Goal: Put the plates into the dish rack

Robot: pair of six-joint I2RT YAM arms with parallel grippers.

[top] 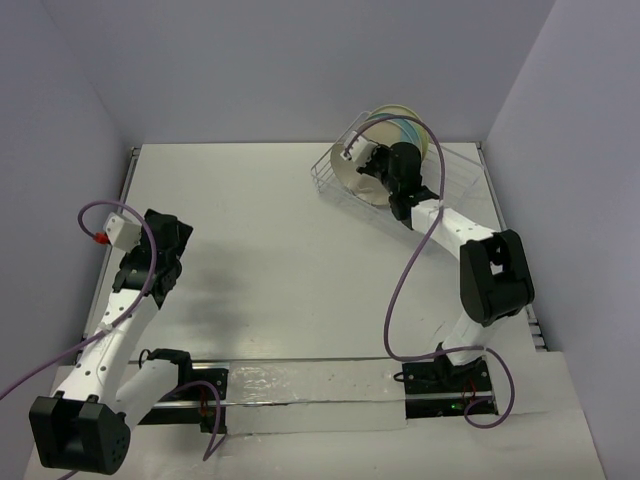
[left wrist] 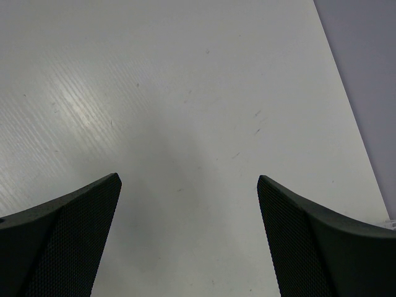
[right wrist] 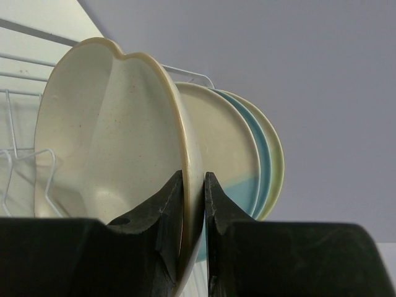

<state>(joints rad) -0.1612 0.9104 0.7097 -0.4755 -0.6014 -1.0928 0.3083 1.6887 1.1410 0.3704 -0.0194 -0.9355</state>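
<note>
My right gripper (right wrist: 193,180) pinches the rim of the cream divided plate (right wrist: 105,136), upright in the dish rack (top: 455,178) at the top view's upper right, three round plates (right wrist: 226,142) just behind; my left gripper (left wrist: 189,182) gapes wide over bare table (left wrist: 185,74), lower left

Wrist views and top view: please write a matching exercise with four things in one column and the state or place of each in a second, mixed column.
Things
1. left gripper
2. right gripper
3. divided plate
4. dish rack

States or places
a. shut on a cream rim
b. open over the table
c. white wire, at the far right
d. upright, beside the other plates

Pairs: 1-b, 2-a, 3-d, 4-c
</note>
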